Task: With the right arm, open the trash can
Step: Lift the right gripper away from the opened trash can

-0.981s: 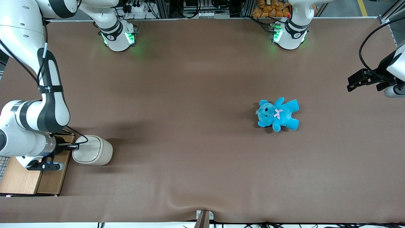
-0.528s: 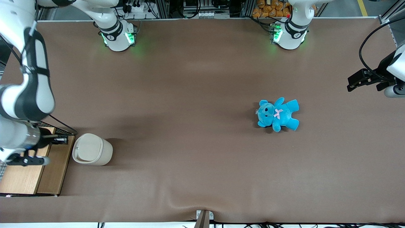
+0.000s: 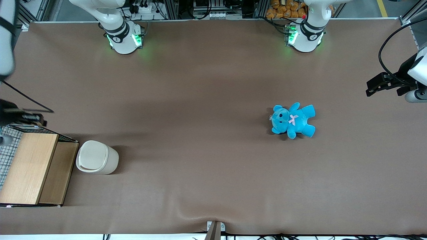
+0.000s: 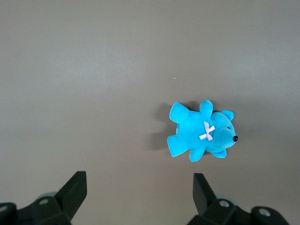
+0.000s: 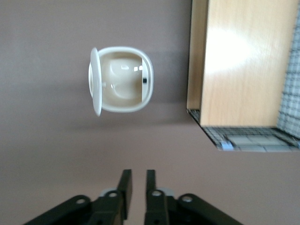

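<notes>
**Trash can lid is up, gripper hanging above it with nothing in it**

Your trash can (image 3: 97, 161) sits at the working arm's end of the table (image 3: 200, 100), just beside the wooden-topped wire basket (image 3: 31, 168) and apart from it by a thin strip of brown mat. From the wrist camera the bin (image 5: 121, 79) is clearly open: the flat white lid (image 5: 95, 80) is tipped up on edge along one side, and you can look straight down into the cream inside, where there's one small dark spot on the inner wall.

Your gripper (image 5: 136, 180) hangs above the table, clear of the bin and touching nothing. The two black fingers (image 5: 125, 180) are drawn close together with just a narrow slit between them, and nothing is held there. In the front view part of the right arm (image 3: 20, 115) pokes in at the edge, its dark gripper above the basket.

The blue teddy bear (image 3: 293, 120) with the pink bow lies flat, well apart, toward the parked arm's end.

I can't make out any brand, label or writing on the bin, the basket or the bear.
</notes>
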Action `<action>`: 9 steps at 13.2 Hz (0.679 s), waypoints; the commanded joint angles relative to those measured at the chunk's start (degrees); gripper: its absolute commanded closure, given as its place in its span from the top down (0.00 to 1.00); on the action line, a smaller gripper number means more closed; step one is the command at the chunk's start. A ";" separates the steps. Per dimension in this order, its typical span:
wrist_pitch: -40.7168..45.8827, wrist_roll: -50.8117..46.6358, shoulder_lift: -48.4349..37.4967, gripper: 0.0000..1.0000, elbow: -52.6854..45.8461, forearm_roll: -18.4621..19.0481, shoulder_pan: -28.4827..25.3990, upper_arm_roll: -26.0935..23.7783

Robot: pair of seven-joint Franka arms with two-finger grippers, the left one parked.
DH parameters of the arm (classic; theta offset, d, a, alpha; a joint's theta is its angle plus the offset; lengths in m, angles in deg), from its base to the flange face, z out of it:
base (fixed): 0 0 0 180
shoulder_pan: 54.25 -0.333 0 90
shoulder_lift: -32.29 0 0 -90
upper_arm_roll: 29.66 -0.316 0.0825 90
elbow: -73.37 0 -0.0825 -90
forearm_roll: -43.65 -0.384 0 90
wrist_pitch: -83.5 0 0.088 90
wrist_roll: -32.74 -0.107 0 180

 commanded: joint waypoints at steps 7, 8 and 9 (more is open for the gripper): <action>12.32 -6.82 -13.34 1.00 2.22 0.37 0.71 -0.80; 14.17 -7.10 -14.05 1.00 2.13 0.46 0.71 -0.80; 14.79 -7.10 -14.84 1.00 2.13 0.46 0.71 -0.80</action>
